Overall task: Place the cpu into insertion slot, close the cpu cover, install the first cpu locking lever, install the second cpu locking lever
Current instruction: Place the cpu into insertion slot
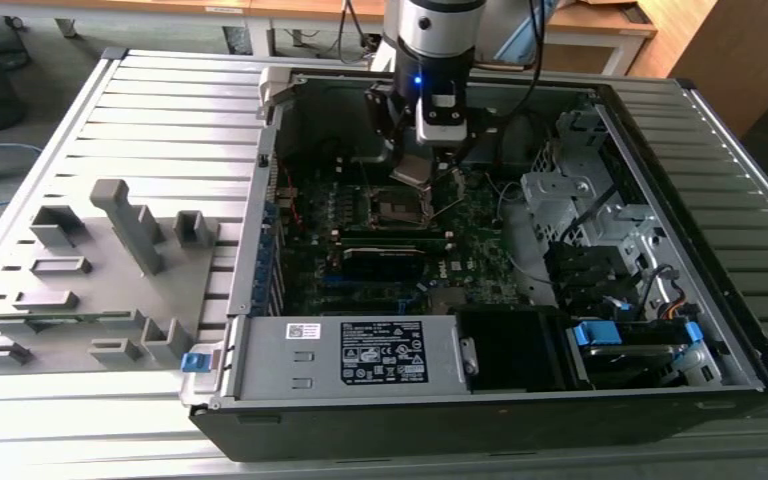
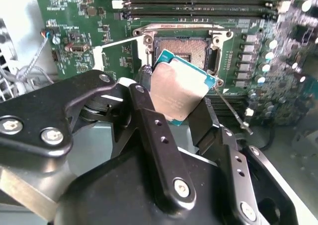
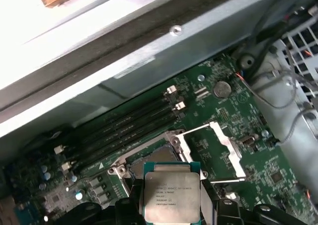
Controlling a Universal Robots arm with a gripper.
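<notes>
As the computer case lies open on its side on the slatted worktop, everything inside can be reached from above. Nearest me is the power supply. Past it comes the green motherboard with its long memory slots.

Beyond those sits the insertion slot, with nothing seated in it. Its contact field is exposed because the cpu cover is swung open to one side. Over the slot's far edge hangs the end effector, its fingers clamped on opposite edges of the cpu.

The chip is tilted, metal top up, and looks clear of the socket. I judge the edge grip is meant to keep the fingers off its underside and leave it free to drop flat inside the socket rim.
</notes>
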